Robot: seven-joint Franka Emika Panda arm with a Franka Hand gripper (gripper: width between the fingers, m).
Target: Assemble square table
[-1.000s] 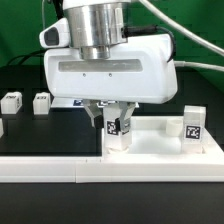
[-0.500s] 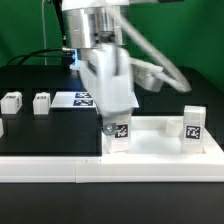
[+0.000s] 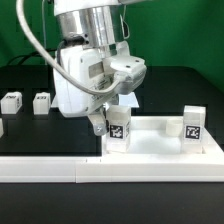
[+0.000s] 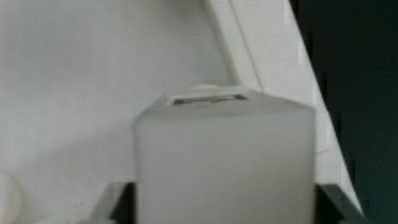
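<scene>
Leg fitting, roughly halfway by my judgement | I see the gripper (image 3: 108, 124) clamped on a leg block (image 3: 118, 130) at the square tabletop's (image 3: 160, 152) corner | second leg (image 3: 193, 125) stands at another tabletop corner | two loose legs (image 3: 41, 101) lie off the tabletop, unfitted

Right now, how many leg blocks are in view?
4. Far-left leg block and its neighbour leg block sit loose at the exterior view's left; the gripped leg block stands on the square top in the tool; the right leg block stands there too. Others may be hidden.
</scene>
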